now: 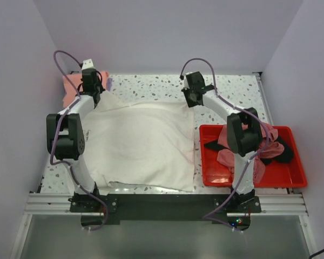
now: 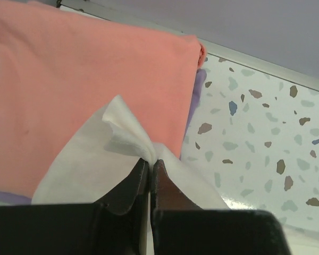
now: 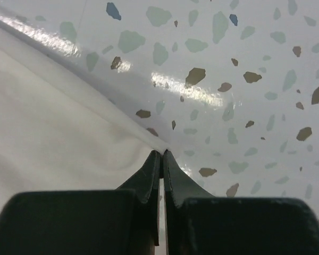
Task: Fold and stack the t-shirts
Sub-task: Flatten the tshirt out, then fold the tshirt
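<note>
Pinching a far corner of the cream-white t-shirt (image 1: 140, 145), my left gripper (image 2: 150, 162) has its jaws pressed together on a peak of white cloth that stands up from the tips. Just beyond that peak lies the folded salmon-pink t-shirt (image 2: 69, 79), its straight folded edge running away to my right, with a sliver of the lavender t-shirt (image 2: 198, 87) showing from under it. That stack sits in the far left corner of the table (image 1: 151, 86), close against the side wall, so I have little room on that side.

My right gripper (image 3: 162, 154) is at the shirt's other far corner. Its jaws are together, and the hem runs straight into the tips, but I cannot tell whether any cloth is caught between them. Bare speckled tabletop opens out ahead and to the right of it.

From above, the cream shirt lies spread flat across the middle of the table. Its near edge reaches almost to the rail where my arms are mounted. Its right edge lies just beside the red tray (image 1: 211, 168), which holds a heap of the dusty rose t-shirt (image 1: 227, 156) and the black t-shirt (image 1: 285, 152). Between my two grippers, a strip of open table runs along the back wall.
</note>
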Tool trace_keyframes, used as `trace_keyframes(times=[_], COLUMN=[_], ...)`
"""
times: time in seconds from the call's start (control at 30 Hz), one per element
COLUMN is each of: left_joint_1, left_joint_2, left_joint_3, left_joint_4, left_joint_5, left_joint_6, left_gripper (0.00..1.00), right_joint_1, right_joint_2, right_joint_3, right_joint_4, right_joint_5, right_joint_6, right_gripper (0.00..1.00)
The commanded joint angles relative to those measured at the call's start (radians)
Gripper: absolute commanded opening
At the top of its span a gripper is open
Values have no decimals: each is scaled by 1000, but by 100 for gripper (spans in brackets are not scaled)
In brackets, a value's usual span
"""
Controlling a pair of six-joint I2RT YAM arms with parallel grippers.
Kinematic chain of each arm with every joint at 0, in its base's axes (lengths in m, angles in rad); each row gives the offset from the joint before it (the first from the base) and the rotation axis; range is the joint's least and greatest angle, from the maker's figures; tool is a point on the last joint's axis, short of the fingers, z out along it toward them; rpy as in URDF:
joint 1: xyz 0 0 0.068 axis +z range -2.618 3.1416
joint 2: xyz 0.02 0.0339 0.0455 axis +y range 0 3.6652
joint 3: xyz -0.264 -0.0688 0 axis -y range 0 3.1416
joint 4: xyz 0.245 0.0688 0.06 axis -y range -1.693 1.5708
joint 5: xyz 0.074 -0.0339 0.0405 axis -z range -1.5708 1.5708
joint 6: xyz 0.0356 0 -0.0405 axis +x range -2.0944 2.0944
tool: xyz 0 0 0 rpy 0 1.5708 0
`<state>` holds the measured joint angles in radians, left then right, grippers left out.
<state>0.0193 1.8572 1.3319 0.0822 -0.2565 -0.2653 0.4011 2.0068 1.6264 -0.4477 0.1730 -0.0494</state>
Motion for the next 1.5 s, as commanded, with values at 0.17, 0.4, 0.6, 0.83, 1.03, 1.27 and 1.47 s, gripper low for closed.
trace_keyframes(times=[0.17, 0.4, 0.6, 0.83, 1.03, 1.27, 1.47], left_joint_1=[-2, -2, -4, -4, -4, -4, -4], left_joint_2=[103, 70, -38, -219, -369, -498, -598], left_joint_3=[127, 127, 78, -87, -204, -249, -356], left_joint_4=[110, 74, -53, -206, -297, -485, -577], left_joint_5=[2, 8, -58, -130, -139, -207, -220], left_joint_6=[34, -3, -80, -210, -299, -399, -465], left_gripper=[0, 0, 0, 0, 0, 0, 0], right_joint_1=[-57, -61, -59, -58, -58, -58, -56], right_joint_2=[139, 139, 52, -71, -169, -262, -298], right_joint_3=[213, 225, 149, 43, -46, -146, -186], right_joint_4=[55, 18, 10, 3, -20, -40, -68], right_joint_5=[-118, -96, -125, -171, -242, -302, -310], right_joint_6=[-13, -26, -24, -61, -95, -144, -147], right_gripper=[0, 0, 0, 0, 0, 0, 0])
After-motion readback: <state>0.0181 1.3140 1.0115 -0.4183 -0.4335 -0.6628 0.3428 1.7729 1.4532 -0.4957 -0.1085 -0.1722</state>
